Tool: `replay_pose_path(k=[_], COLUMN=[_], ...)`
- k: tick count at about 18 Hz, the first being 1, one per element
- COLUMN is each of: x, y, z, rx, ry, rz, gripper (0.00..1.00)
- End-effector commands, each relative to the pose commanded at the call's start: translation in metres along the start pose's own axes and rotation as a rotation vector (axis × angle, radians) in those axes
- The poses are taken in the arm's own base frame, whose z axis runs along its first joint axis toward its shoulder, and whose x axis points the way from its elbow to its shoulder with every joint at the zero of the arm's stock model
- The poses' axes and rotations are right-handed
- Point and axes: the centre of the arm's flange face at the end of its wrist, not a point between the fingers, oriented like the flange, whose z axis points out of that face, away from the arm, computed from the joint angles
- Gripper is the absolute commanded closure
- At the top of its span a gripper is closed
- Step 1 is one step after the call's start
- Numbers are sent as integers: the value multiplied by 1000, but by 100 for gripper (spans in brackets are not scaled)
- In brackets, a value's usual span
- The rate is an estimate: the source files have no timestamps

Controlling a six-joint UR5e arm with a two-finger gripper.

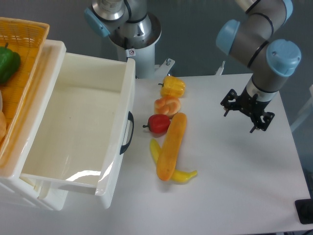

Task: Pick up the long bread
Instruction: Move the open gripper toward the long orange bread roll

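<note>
White desk [234, 186] lies bare to the right of the food cluster, and the hand [245, 111] hovers over that stretch, fingers spread with nothing between them, well apart from the long bread [172, 146]. Smooth, straight and orange-yellow with rounded ends, the loaf lies across a curved yellow banana [179, 175], its upper end just beside a glossy red pepper [158, 123].

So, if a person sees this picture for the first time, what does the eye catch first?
Probably the long bread, lying mid-table across a yellow banana, with a red pepper beside its upper end. Next, the big white bin on the left, and the gripper hovering open over the table's right side.
</note>
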Motion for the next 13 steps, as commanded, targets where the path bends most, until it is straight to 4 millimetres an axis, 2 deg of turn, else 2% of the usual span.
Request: replay_pose_path(k=[3,8,13], x=[10,42,50], y=[-22,-44,-58], z=[15,49,74], rx=[60,103,101], ry=[38,135,186], rz=[-16,-99,-82], gripper=[0,0,0])
